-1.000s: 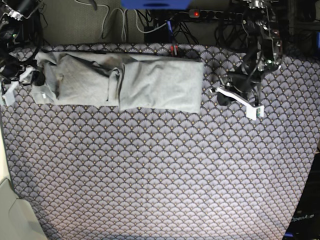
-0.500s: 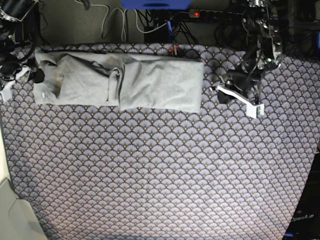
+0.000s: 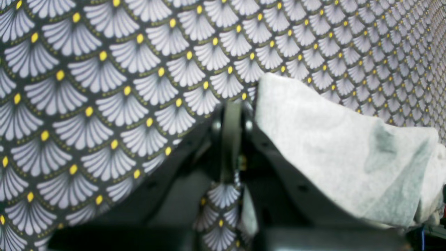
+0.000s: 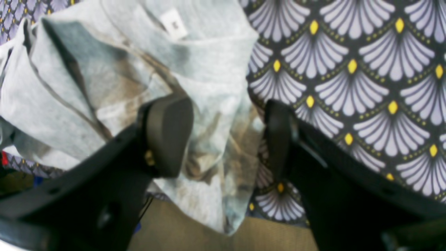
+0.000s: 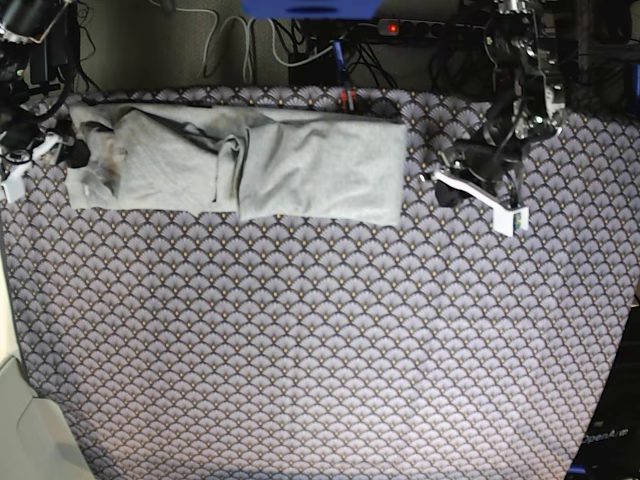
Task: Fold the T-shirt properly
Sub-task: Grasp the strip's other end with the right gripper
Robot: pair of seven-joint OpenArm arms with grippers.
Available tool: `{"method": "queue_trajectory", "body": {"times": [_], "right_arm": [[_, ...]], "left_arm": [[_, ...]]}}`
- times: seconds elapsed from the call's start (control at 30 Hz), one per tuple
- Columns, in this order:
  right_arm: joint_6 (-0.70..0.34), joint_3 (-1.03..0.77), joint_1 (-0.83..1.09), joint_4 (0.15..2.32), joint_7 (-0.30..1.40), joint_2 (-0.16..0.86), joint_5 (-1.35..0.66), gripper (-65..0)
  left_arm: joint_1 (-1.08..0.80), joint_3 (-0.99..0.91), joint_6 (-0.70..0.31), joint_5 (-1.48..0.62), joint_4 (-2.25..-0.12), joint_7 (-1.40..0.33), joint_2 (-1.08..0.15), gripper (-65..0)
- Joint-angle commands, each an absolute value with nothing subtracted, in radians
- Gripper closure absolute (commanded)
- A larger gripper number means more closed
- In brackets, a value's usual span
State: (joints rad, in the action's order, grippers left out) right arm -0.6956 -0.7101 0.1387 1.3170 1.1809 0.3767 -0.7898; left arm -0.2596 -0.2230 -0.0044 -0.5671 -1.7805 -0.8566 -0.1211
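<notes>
Fan-patterned tabletop (image 5: 320, 340), one T-shirt (image 5: 240, 165) folded into a long band along its far edge.

Base view: two claws, one off each end of the shirt.
Left wrist view: left claw (image 3: 231, 115) clenched on nothing, shirt corner just beside it.
Right wrist view: right claw (image 4: 226, 136) spread wide, straddling the shirt's edge.

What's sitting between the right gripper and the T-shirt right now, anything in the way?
Nothing visible. The right gripper stands open at the edge of the T-shirt, one finger over the grey cloth and the other over the tablecloth, with only cloth in the gap.
</notes>
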Motion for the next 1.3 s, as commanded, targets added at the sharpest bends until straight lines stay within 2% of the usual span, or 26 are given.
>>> {"method": "queue_trajectory", "body": {"times": [0.0,0.33,0.53,0.77,1.27], "right_arm": [[-0.698,-0.714,0.133,1.333,1.168,0.401,-0.805,-37.5],[-0.698,-0.69,0.133,1.205,1.173,0.397,-0.805,-37.5],[-0.698,-0.596,0.131,1.208,1.179,0.375,-0.812,-37.5],[-0.698,-0.598,0.163,1.339,1.181,0.326,-0.812,-37.5],[-0.698,-0.598,0.159,1.343,1.173,0.317,-0.812,-37.6]], "left_arm": [[-0.259,-0.226,-0.013,-0.579,-1.801,-0.842,-0.125,-0.3],[-0.265,-0.226,-0.013,-0.579,-1.836,-0.84,-0.125,-0.3],[-0.265,-0.226,-0.013,-0.579,-1.836,-0.84,-0.125,-0.3],[-0.265,-0.226,-0.013,-0.579,-1.836,-0.84,-0.125,-0.3],[-0.268,-0.226,-0.013,-0.579,-1.836,-0.84,-0.125,-0.3]]}}
